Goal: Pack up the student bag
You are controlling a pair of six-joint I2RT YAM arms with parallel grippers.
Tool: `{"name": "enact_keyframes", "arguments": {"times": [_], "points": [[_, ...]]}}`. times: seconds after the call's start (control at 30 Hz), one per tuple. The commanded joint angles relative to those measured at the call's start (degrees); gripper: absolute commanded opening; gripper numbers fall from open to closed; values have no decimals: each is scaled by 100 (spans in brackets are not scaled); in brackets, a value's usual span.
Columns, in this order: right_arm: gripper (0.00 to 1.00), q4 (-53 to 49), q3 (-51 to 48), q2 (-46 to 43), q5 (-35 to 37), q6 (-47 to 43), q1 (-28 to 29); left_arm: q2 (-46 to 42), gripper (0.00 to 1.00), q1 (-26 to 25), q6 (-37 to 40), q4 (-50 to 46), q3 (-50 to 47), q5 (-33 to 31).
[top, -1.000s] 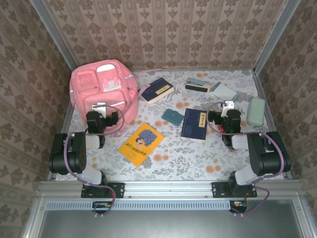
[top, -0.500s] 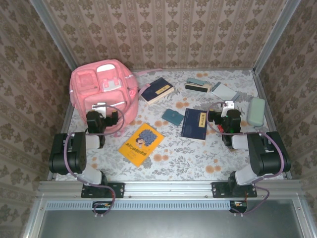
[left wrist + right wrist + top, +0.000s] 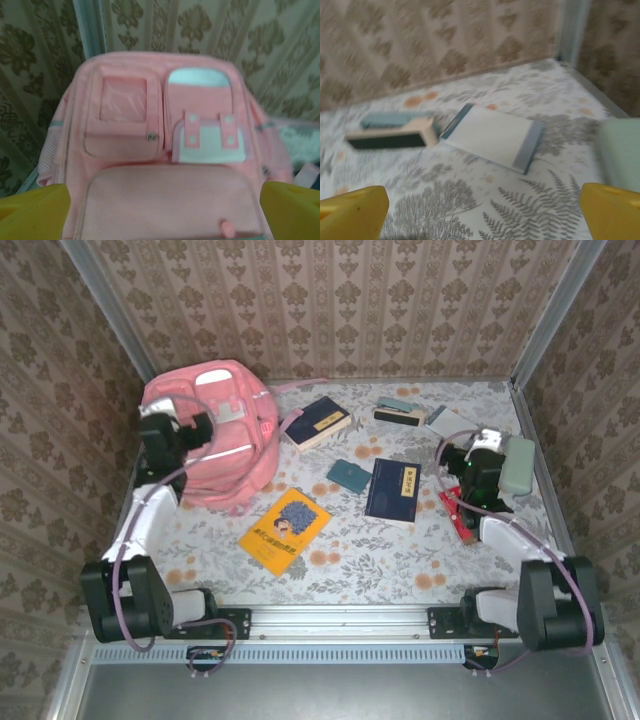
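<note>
From above: the student bag [image 3: 225, 435] sits far-left on the counter [image 3: 380, 550]. My left gripper [image 3: 170, 428] hovers over it, my right gripper [image 3: 488, 445] beside a green case [image 3: 517, 465].

Left wrist: jaws spread wide and empty. The bag looks closed, so I judge unzipping comes first.

Right wrist: jaws spread wide and empty, facing a notebook [image 3: 490, 135].

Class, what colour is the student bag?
The student bag is pink with white trim, clearest in the left wrist view.

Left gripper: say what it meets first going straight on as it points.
The student bag: its front pockets lie dead ahead of the open left gripper, probably close, though depth is unclear.
</note>
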Motion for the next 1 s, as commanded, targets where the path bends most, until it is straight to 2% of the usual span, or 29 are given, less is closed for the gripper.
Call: {"name": "enact_keyframes", "arguments": {"times": [0.0,0.1,0.23,0.33,0.43,0.63,0.73,0.97], "points": [[100,-1994,674,-459,685,1368,-147,153,99,148,-753,-2173,538,766],[100,-2388,940,-641,-148,1453,-150,255,90,-152,-376,-2335,678,1062],[100,-2665,1148,-751,-1239,1606,-72,534,86,-1016,335,-2695,841,508],[100,-3107,1335,-768,-1508,1562,200,917,79,-1516,624,-3042,929,438],[100,-3415,1366,-853,-1420,1483,552,1302,72,-2026,704,-3455,1003,411],[100,-3667,1212,-1170,-1115,1463,1147,1433,74,-2859,21,-3926,538,327],[100,-3845,1212,-1243,-1011,1421,1400,1191,76,-3177,-436,-4134,151,357],[100,-4019,1194,-1205,-807,1403,1922,337,80,-3761,-1768,-5049,-442,-61]]}}
